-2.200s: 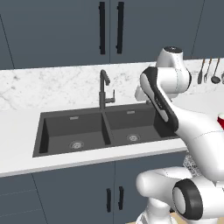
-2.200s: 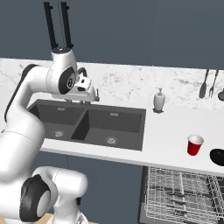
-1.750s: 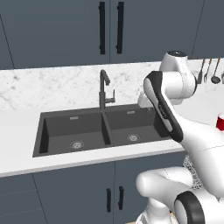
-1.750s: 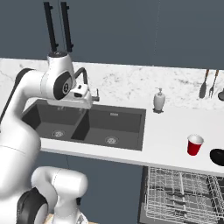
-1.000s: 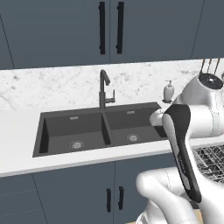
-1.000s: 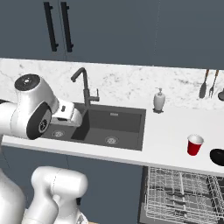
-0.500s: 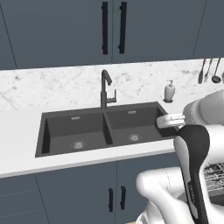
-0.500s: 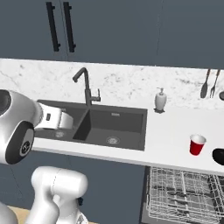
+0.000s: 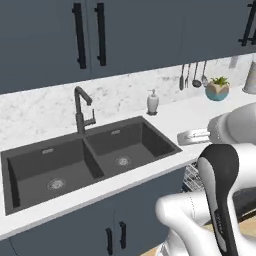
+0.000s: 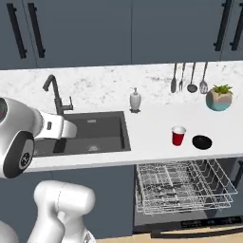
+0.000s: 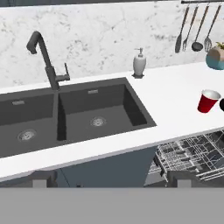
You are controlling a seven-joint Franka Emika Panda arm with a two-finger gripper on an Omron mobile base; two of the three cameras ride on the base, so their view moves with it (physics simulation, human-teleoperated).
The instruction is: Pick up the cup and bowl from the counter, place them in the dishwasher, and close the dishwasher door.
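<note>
The approach to the cup (image 11: 208, 101) is in hand: it stands on the tabletop (image 11: 175, 94) far right of the tool (image 11: 110, 177), whose jaws gape empty. Next, swing right and descend around the cup; the bowl (image 10: 202, 141) sits just beyond it.

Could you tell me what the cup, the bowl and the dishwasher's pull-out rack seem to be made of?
The cup looks like thin plastic: glossy red outside, white rim and inside. The bowl is plain black with little shine, perhaps matte ceramic or plastic; the look leaves that open. The rack appears to be white coated metal wire, given its thin crossing rods.
</note>
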